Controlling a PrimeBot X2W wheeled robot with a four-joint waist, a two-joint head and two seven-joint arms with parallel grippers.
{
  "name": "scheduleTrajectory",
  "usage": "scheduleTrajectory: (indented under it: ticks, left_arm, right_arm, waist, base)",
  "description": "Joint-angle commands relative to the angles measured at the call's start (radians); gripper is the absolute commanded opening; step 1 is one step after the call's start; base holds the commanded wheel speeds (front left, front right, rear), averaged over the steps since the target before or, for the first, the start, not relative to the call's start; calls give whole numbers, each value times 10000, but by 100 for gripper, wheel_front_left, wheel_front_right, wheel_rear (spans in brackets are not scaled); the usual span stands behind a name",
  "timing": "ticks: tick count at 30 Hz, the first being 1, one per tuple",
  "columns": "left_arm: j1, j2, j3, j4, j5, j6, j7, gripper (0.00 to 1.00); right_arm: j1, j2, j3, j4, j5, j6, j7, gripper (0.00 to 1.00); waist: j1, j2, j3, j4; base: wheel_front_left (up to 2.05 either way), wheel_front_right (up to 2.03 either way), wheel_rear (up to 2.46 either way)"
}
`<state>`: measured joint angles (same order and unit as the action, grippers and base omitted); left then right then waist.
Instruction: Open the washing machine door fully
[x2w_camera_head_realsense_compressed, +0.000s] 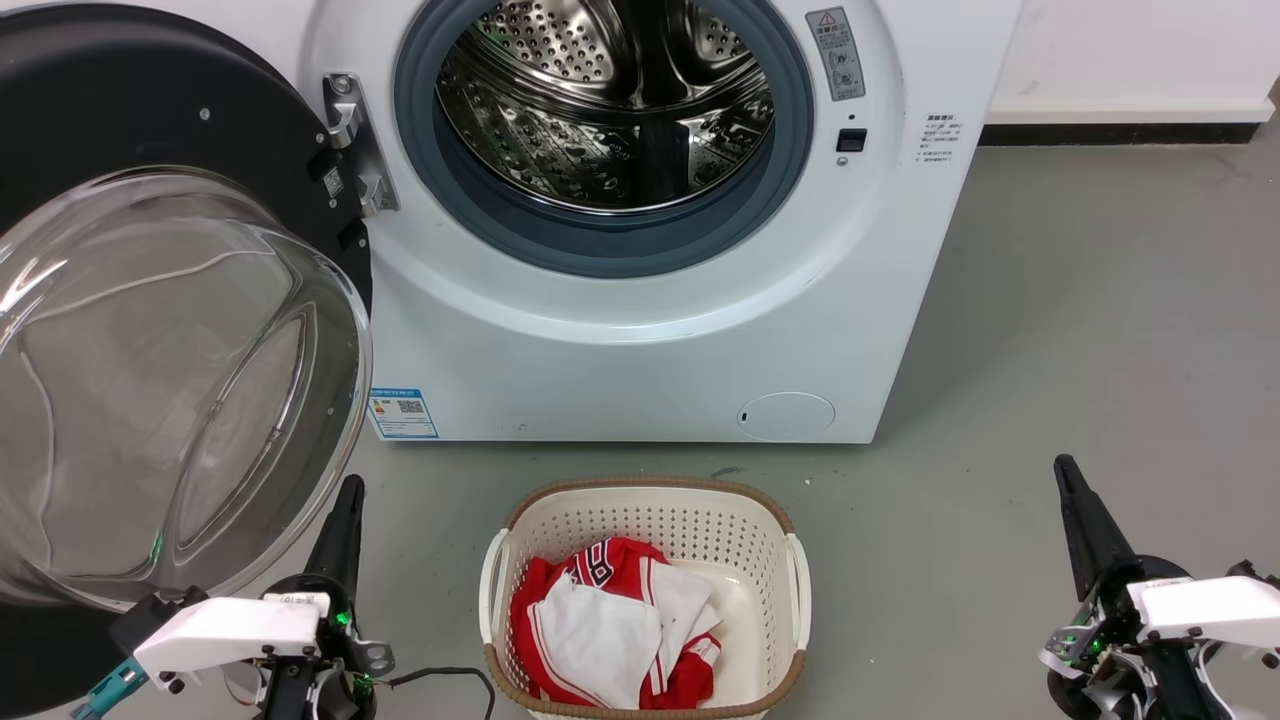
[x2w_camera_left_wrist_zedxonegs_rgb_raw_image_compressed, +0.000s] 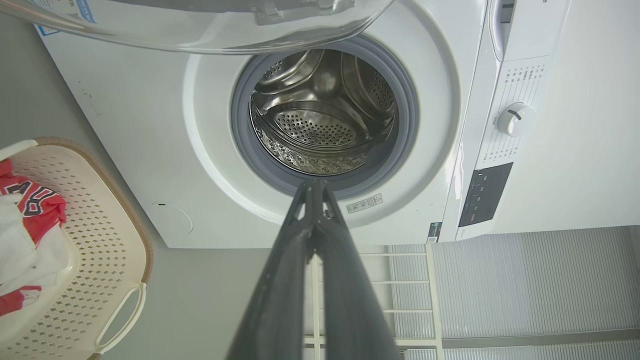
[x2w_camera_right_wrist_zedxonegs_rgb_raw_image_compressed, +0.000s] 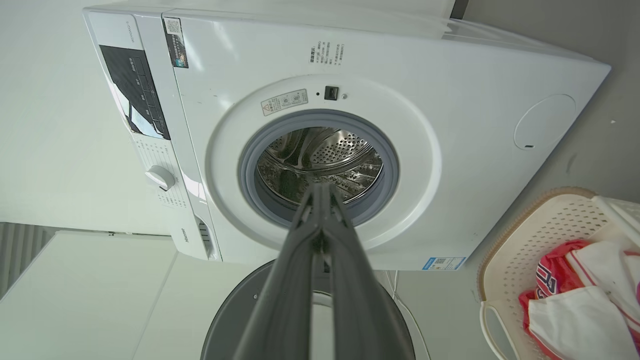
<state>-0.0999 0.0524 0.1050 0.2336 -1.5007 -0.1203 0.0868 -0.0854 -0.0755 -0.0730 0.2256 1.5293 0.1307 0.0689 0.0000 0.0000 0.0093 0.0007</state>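
Note:
The white washing machine (x2w_camera_head_realsense_compressed: 640, 340) stands ahead with its steel drum (x2w_camera_head_realsense_compressed: 610, 100) exposed. Its round black door (x2w_camera_head_realsense_compressed: 120, 130) with the clear glass bowl (x2w_camera_head_realsense_compressed: 170, 390) is swung wide out to the left on its hinge (x2w_camera_head_realsense_compressed: 352, 140). My left gripper (x2w_camera_head_realsense_compressed: 348, 492) is shut and empty, low at the left, just beside the bowl's lower right rim. My right gripper (x2w_camera_head_realsense_compressed: 1063, 470) is shut and empty at the lower right, well clear of the washer. In the left wrist view the shut fingers (x2w_camera_left_wrist_zedxonegs_rgb_raw_image_compressed: 315, 187) point at the drum opening (x2w_camera_left_wrist_zedxonegs_rgb_raw_image_compressed: 322, 115); the right wrist fingers (x2w_camera_right_wrist_zedxonegs_rgb_raw_image_compressed: 320, 190) do likewise, above the door (x2w_camera_right_wrist_zedxonegs_rgb_raw_image_compressed: 235, 310).
A cream laundry basket (x2w_camera_head_realsense_compressed: 790, 560) holding red and white clothing (x2w_camera_head_realsense_compressed: 610, 630) sits on the grey floor right in front of the washer, between my two arms. A white wall with a dark skirting (x2w_camera_head_realsense_compressed: 1120, 132) runs behind on the right. Bare floor (x2w_camera_head_realsense_compressed: 1100, 330) lies right of the washer.

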Motion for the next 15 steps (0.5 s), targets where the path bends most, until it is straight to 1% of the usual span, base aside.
scheduleTrajectory:
  ticks: [1,15]
  left_arm:
    - [-102,-6,45,27,-163,-48,79,0]
    - [-134,-31,124,143,-1170,-133,321,0]
  right_arm:
    - [-203,-1,-22,8,162,1,35,0]
    - [-263,32,-104,210,1149,0,212,0]
  waist:
    - [0,0,-3,0]
    - [0,0,-61,-7]
  base:
    - [0,0,0]
    - [0,0,0]
